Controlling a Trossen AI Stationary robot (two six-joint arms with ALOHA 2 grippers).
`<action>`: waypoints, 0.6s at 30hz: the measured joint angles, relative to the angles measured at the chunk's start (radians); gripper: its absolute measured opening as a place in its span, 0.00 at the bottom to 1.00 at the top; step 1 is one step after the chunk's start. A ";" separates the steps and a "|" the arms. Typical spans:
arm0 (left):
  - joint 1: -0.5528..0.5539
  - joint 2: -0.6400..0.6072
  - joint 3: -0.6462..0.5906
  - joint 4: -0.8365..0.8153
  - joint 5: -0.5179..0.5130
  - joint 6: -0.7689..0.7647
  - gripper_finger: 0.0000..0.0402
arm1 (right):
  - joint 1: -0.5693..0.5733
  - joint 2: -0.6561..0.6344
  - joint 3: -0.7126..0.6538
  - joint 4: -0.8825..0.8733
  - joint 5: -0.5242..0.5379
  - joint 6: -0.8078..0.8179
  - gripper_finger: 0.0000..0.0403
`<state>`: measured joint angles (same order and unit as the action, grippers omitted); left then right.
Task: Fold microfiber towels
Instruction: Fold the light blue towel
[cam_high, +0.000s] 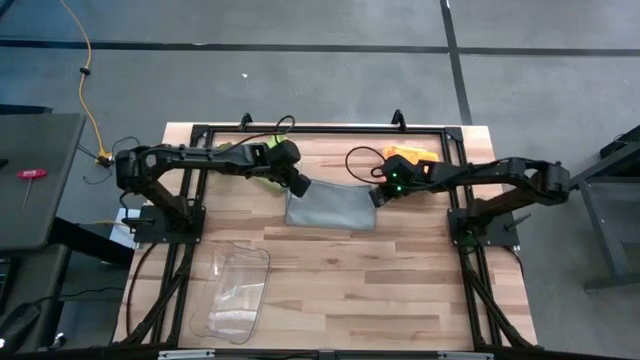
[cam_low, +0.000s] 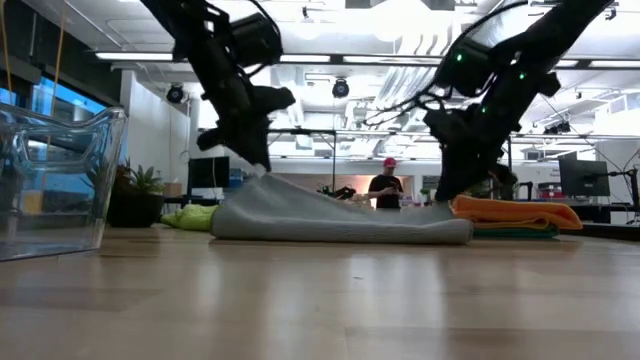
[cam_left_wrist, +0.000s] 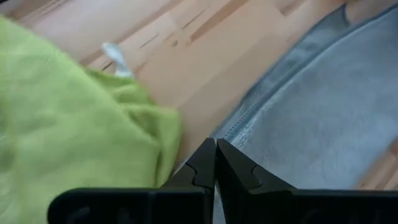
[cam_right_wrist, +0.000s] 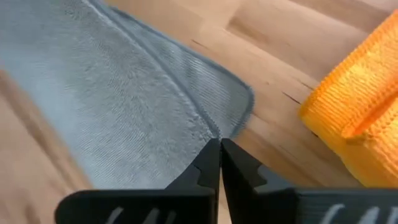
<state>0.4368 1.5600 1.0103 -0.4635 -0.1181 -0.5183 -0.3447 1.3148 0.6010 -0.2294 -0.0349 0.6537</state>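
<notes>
A grey microfiber towel (cam_high: 330, 210) lies spread on the wooden table (cam_high: 400, 280) between my two arms. My left gripper (cam_high: 298, 186) is shut on its far left corner. My right gripper (cam_high: 377, 197) is shut on its far right corner. A lime green towel (cam_high: 262, 168) lies crumpled on the table under my left arm. An orange towel (cam_high: 412, 155) lies folded at the far right, on top of a teal one (cam_low: 510, 232). My left gripper pinches the grey towel's far left corner (cam_left_wrist: 235, 132) between its two fingers, slanting down from the left. That corner (cam_low: 265, 180) is raised off the table; the cloth slopes down from it and its near part lies flat. My right gripper pinches the grey towel near its far right corner (cam_right_wrist: 210, 127), slanting down from the right. A ridge of cloth runs away from the fingers. In the low view that end (cam_low: 440, 212) stays low, close to the table.
A clear plastic bin (cam_high: 235, 290) stands at the near left of the table. The orange towel (cam_right_wrist: 360, 106) lies close beside my right gripper and the lime green towel (cam_left_wrist: 74, 124) close beside my left. Bare wood stretches across the near half of the table.
</notes>
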 joint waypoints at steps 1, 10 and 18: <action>-0.005 -0.011 0.000 -0.024 -0.009 -0.001 0.00 | 0.004 -0.015 0.000 -0.002 -0.002 0.000 0.00; -0.071 -0.035 0.000 -0.102 -0.115 -0.029 0.00 | 0.048 -0.024 0.000 0.077 0.008 0.075 0.00; -0.086 0.000 -0.001 -0.129 -0.223 -0.090 0.00 | 0.041 0.011 0.000 0.124 0.087 0.128 0.00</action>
<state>0.3504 1.5605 1.0092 -0.5929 -0.3409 -0.6082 -0.3042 1.3259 0.6010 -0.1052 0.0524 0.7819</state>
